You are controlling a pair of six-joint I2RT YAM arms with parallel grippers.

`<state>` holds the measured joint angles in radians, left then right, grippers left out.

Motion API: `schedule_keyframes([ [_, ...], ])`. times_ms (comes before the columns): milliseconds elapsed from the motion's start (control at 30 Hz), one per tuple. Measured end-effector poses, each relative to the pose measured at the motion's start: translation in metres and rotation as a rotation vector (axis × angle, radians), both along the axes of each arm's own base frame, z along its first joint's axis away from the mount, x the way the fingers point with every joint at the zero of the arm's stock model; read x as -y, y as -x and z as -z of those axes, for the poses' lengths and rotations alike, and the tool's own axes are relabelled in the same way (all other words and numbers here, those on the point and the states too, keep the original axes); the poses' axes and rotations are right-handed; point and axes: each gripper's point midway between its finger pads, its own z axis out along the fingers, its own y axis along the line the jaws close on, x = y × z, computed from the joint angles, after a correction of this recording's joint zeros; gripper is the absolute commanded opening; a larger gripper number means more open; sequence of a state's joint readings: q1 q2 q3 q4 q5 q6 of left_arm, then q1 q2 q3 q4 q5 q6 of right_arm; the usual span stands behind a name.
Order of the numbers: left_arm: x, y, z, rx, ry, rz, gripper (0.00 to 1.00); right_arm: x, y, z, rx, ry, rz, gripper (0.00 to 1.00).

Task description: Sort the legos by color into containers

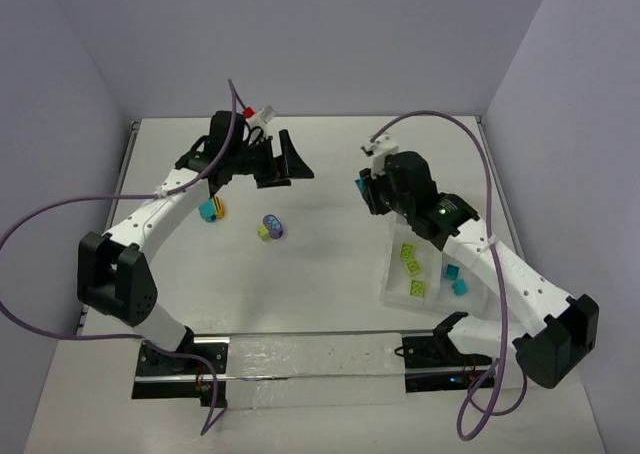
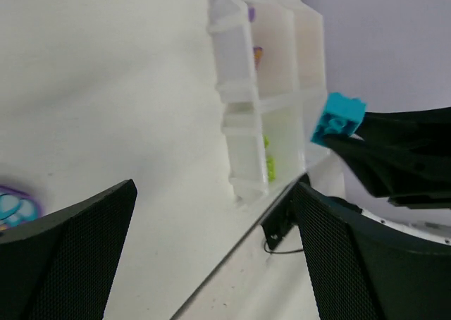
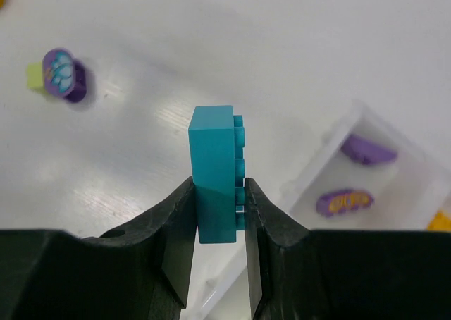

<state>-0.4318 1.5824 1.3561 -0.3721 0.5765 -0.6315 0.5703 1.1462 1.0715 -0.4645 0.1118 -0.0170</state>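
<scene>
**Right claw clamped on a teal brick, left claw apart**

At the bottom of the top view, a clear strip (image 1: 310, 359) lies across the bench (image 1: 330, 314) between the two arm bases. Just above it, at lower right, sits the tray (image 1: 392, 296), partly covered by the right arm. Three green bricks (image 1: 412, 267) lie in a column on its left side and two teal bricks (image 1: 456, 279) on its right. The right wrist view shows two purple pieces (image 3: 343, 202) in another compartment and an orange brick (image 3: 440, 221) at the frame's right edge.

Toward the middle of the bench, a purple-and-green pair (image 1: 270, 226) lies loose. A teal-and-yellow pair (image 1: 210, 210) lies left of it, close beside the left arm.

The right claw (image 3: 220, 185) is closed tight on a single teal brick (image 3: 211, 151), studs facing right in the wrist view, one finger on each broad face. It holds the brick off the bench, just left of the tray's edge. From the left wrist, the same brick shows at upper right, level with the tray's middle.

Farthest back, at upper centre-left of the top view, the left claw (image 1: 278, 162) hangs with its fingers (image 2: 63, 256) wide apart and nothing between them.
</scene>
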Motion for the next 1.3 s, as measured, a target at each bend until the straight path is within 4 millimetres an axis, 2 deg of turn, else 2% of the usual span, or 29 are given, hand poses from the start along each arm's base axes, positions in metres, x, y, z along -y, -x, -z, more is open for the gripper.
schedule_keyframes([
  [67, -0.017, -0.011, 0.001, 0.031, -0.075, -0.09, 0.99, 0.034, 0.001, 0.007, -0.035, -0.05, 0.144, 0.0],
  [100, -0.026, -0.017, 0.001, 0.048, -0.117, -0.139, 0.99, 0.058, 0.006, 0.014, -0.06, -0.078, 0.242, 0.0],
  [200, -0.048, -0.028, -0.004, 0.095, -0.21, -0.252, 0.99, 0.126, 0.027, 0.035, -0.115, -0.125, 0.551, 0.0],
  [367, -0.08, -0.041, -0.008, 0.136, -0.336, -0.397, 0.99, 0.173, 0.078, 0.05, -0.166, -0.234, 0.894, 0.0],
  [500, -0.097, -0.042, 0.0, 0.127, -0.414, -0.455, 0.99, 0.19, 0.097, 0.054, -0.176, -0.314, 1.083, 0.0],
  [667, -0.111, -0.044, 0.009, 0.105, -0.491, -0.503, 0.99, 0.201, 0.115, 0.072, -0.249, -0.391, 1.3, 0.03],
  [767, -0.117, -0.045, 0.013, 0.093, -0.517, -0.518, 0.99, 0.207, 0.129, 0.087, -0.273, -0.418, 1.413, 0.17],
  [900, -0.119, -0.044, 0.015, 0.086, -0.524, -0.521, 0.99, 0.217, 0.143, 0.097, -0.269, -0.446, 1.516, 0.53],
  [933, -0.119, -0.044, 0.015, 0.084, -0.526, -0.521, 0.99, 0.219, 0.144, 0.097, -0.264, -0.453, 1.531, 0.59],
  [1133, -0.119, -0.047, 0.022, 0.07, -0.539, -0.516, 0.99, 0.222, 0.142, 0.097, -0.258, -0.455, 1.553, 0.83],
  [1300, -0.119, -0.047, 0.024, 0.064, -0.543, -0.513, 0.96, 0.219, 0.133, 0.094, -0.25, -0.451, 1.502, 0.8],
])
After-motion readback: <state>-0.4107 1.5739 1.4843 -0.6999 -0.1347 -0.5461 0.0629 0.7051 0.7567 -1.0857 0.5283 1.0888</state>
